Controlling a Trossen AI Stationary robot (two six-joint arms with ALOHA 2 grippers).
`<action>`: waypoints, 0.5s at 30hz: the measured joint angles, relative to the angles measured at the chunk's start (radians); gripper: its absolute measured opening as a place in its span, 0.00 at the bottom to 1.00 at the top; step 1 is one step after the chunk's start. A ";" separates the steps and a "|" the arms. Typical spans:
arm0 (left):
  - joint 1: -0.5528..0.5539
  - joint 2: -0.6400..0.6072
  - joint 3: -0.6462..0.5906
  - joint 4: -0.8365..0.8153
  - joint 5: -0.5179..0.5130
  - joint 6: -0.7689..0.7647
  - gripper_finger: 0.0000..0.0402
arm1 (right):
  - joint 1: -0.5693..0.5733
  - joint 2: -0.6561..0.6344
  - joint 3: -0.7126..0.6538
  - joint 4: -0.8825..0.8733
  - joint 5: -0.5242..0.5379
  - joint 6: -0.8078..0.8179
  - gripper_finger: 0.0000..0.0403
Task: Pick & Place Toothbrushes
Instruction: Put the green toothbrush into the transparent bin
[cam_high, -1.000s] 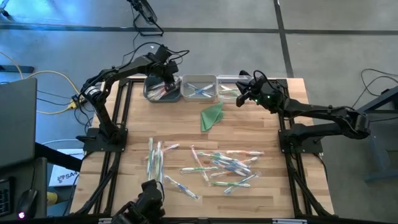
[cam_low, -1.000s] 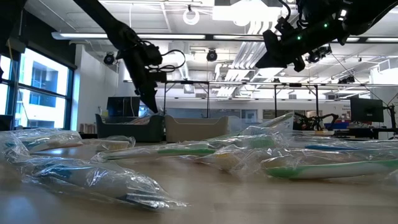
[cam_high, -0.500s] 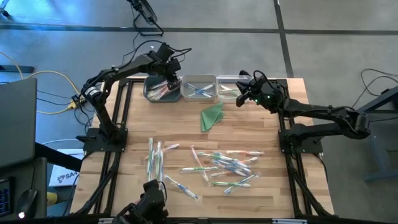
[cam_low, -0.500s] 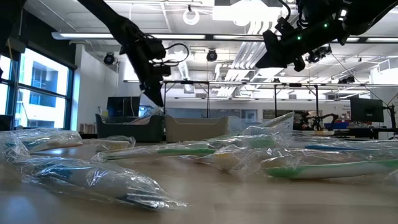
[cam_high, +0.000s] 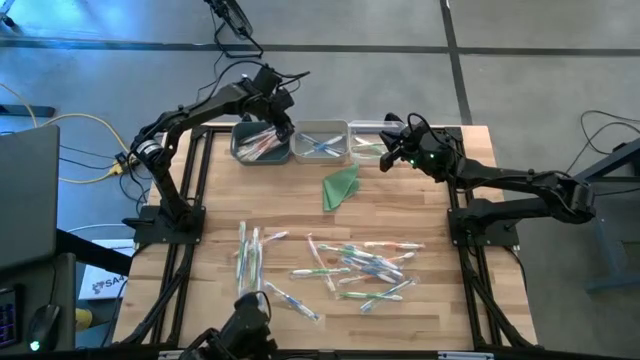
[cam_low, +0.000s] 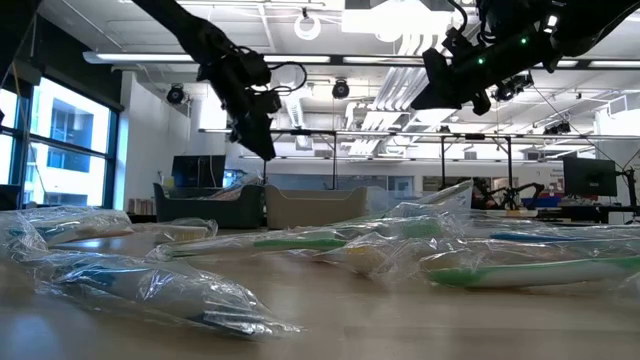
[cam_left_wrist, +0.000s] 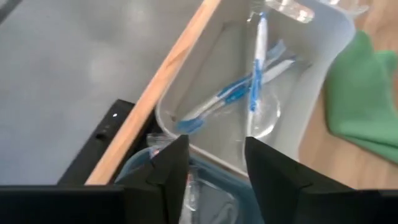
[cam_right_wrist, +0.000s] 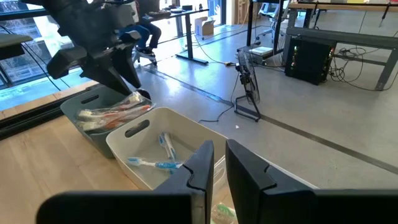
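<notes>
- The bench (cam_high: 400, 195) is wooden, with three bins along its far edge.
- The toothbrushes (cam_high: 340, 268) mostly lie scattered on the near half; some sit in the bins already.
- A green cloth (cam_high: 341, 186) lies between pile and bins.
- The left gripper (cam_high: 284, 128) hangs over the grey bin (cam_high: 258, 144), fingers spread, holding nothing.
- The right gripper (cam_high: 387, 155) hovers by the right-hand bin (cam_high: 368, 142), fingers pressed together.

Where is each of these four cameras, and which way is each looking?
High: overhead, looking straight down; both arms, the table, loose toothbrushes.
Low: table height, looking across wrapped toothbrushes into the room; both arms overhead.
Left wrist: on the left arm, past the left gripper into the middle bin.
Right wrist: on the right arm, past the right gripper toward the bins.
Shared: both wrist views show the middle bin's blue brushes.
</notes>
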 joint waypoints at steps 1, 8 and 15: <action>0.000 -0.003 -0.002 0.000 0.013 0.000 0.34 | 0.000 0.000 0.000 0.000 0.000 0.000 0.08; -0.001 -0.023 -0.021 0.010 0.022 0.001 0.08 | 0.000 0.000 0.000 0.000 0.000 0.000 0.08; -0.012 -0.126 -0.159 0.095 0.047 -0.024 0.03 | 0.000 0.000 0.000 0.000 0.000 0.000 0.08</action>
